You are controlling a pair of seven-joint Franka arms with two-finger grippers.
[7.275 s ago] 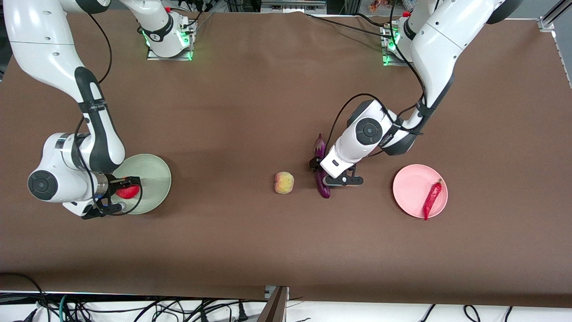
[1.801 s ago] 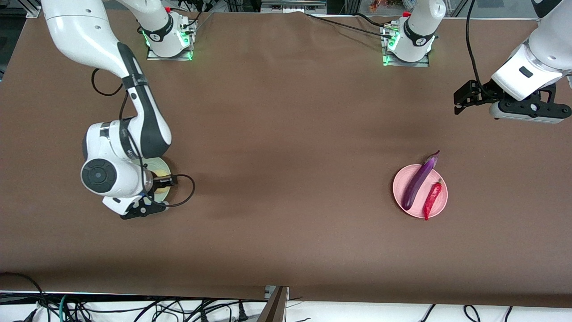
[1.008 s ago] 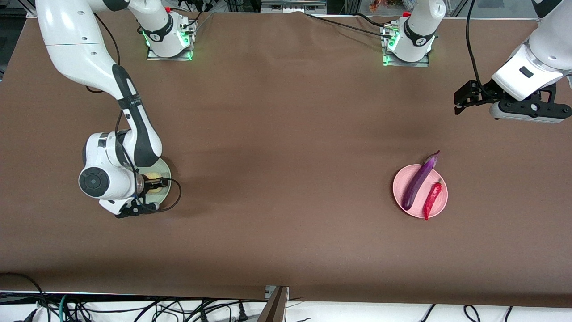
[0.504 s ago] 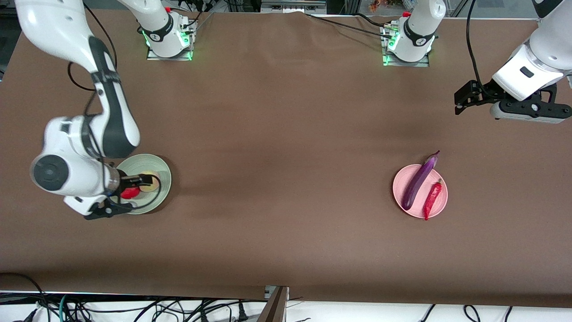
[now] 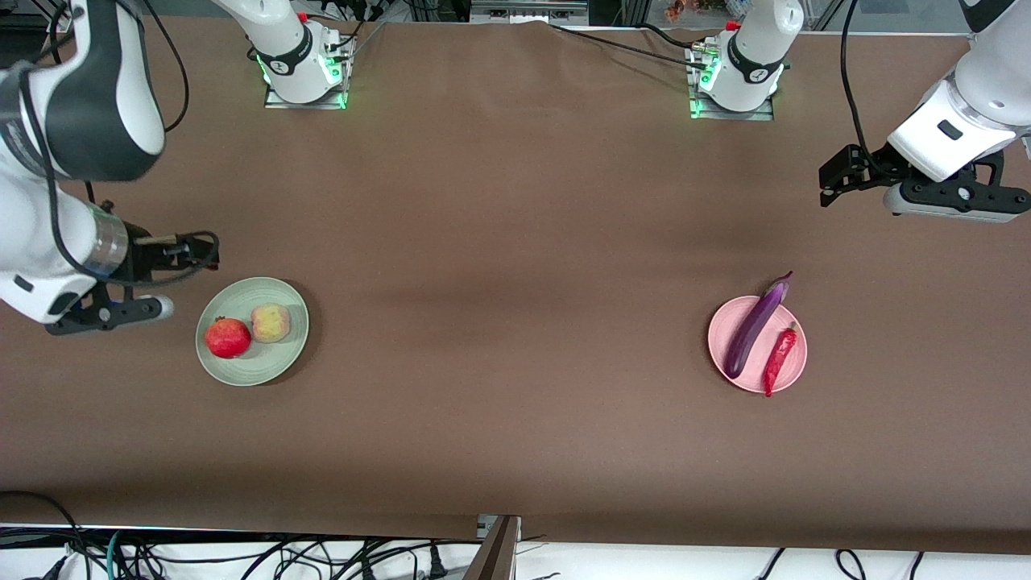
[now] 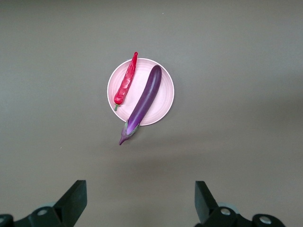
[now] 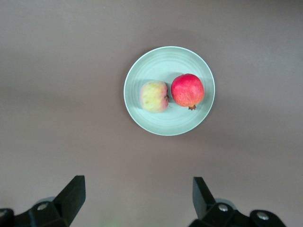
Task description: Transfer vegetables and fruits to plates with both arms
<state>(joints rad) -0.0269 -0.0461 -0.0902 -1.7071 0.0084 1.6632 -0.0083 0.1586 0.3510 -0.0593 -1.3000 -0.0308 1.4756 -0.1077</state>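
A brown table point(image 5: 515, 322) holds two plates, one toward each arm's end. The pale green plate point(image 5: 282, 362) toward the right arm's end carries the red pomegranate point(image 5: 228, 337) and the yellowish-pink peach point(image 5: 271, 322), which sit side by side and touch, the pomegranate slightly nearer the front camera. The pink plate point(image 5: 793, 374) toward the left arm's end carries the purple eggplant point(image 5: 753, 326) and the red chili pepper point(image 5: 780, 360), lying nearly parallel and just apart. The eggplant's capped stem end hangs past the plate's rim, away from the front camera.

The right gripper point(image 5: 189, 250) hangs in the air over bare table just beside the green plate, its fingers spread apart and holding nothing. The left gripper point(image 5: 838, 173) hangs in the air over bare table, well apart from the pink plate and closer to the arms' bases, fingers likewise spread and empty.

All four items appear to be on plates, so the task looks essentially finished. The main risk is the eggplant: overhanging the rim, it could roll or tip off if the plate or table is jarred. The two round fruits could also roll off the shallow green plate if the nearby right arm clips its edge while moving.
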